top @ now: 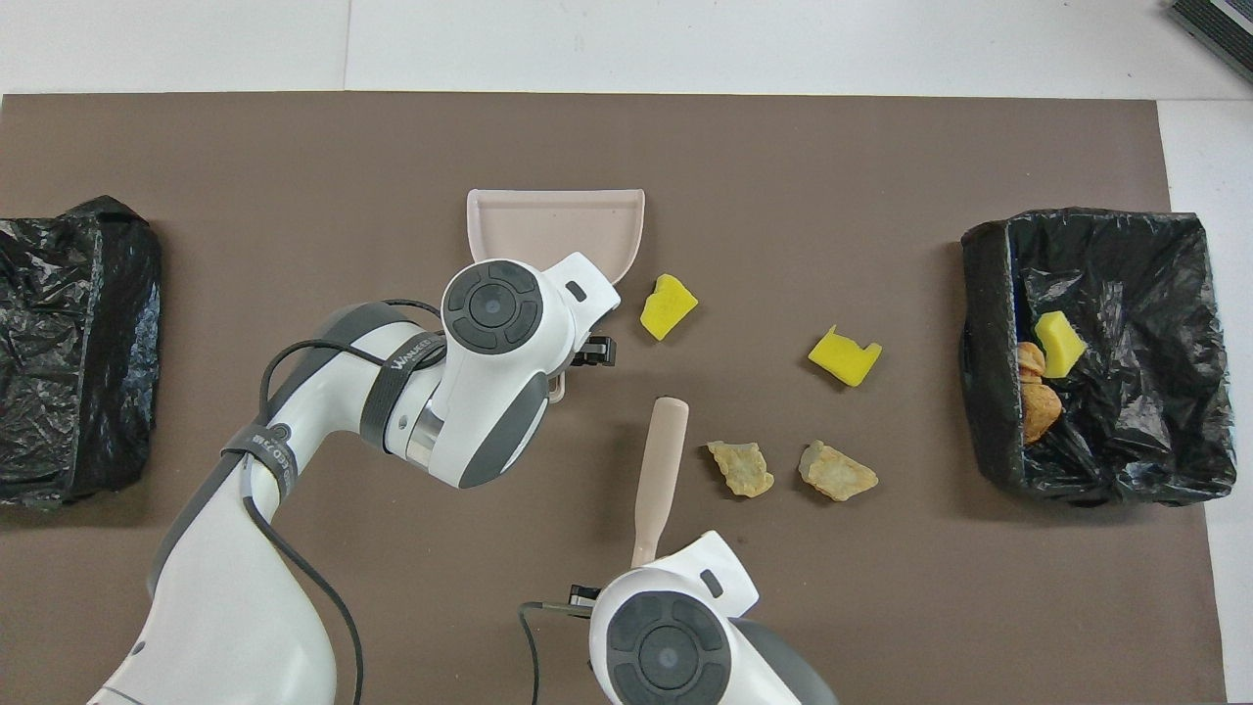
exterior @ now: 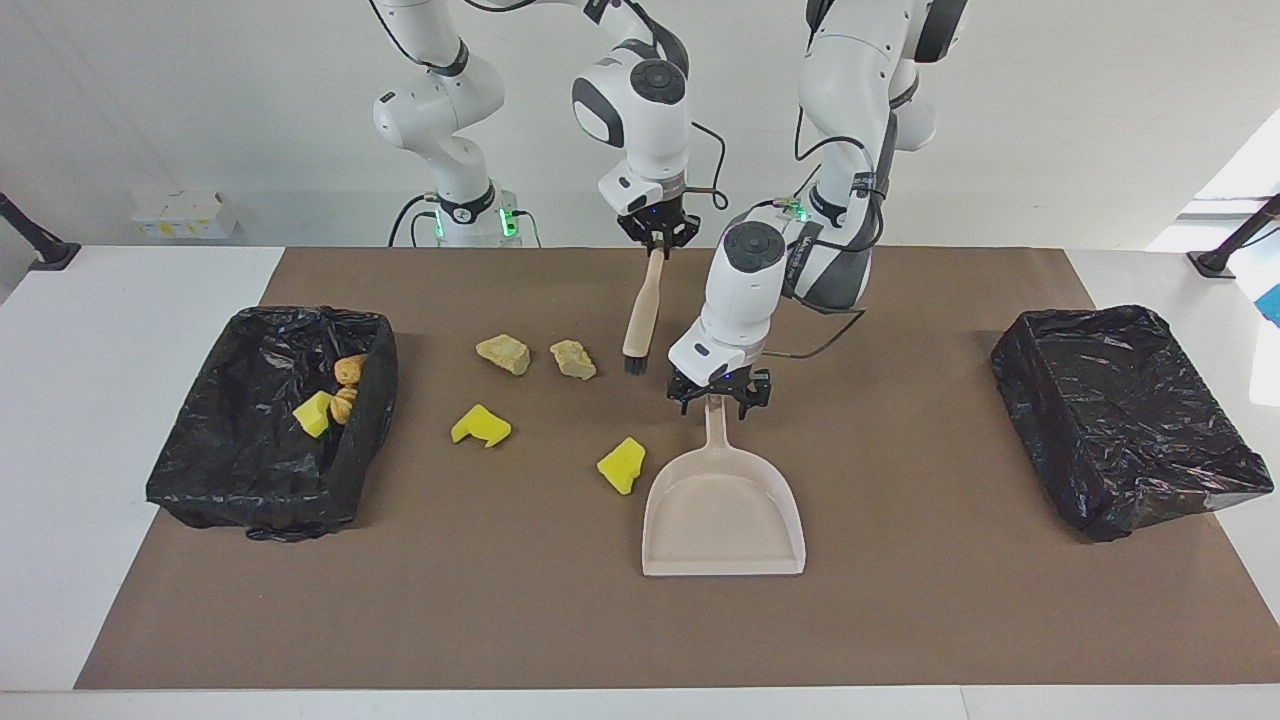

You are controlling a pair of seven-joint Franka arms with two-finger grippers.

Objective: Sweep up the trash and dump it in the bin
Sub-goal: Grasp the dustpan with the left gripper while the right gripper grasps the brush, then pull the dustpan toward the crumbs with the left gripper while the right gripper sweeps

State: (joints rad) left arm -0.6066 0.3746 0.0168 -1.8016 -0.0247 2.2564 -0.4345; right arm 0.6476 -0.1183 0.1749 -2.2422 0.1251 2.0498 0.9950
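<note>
Yellow trash (exterior: 621,465) lies beside the dustpan (exterior: 722,510), near the left tool (exterior: 719,396).

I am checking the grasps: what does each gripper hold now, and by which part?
The right gripper holds the beige wooden-handled brush by its handle's end. The left gripper is at the handle of the beige plastic dustpan; a firm hold cannot be told.
</note>
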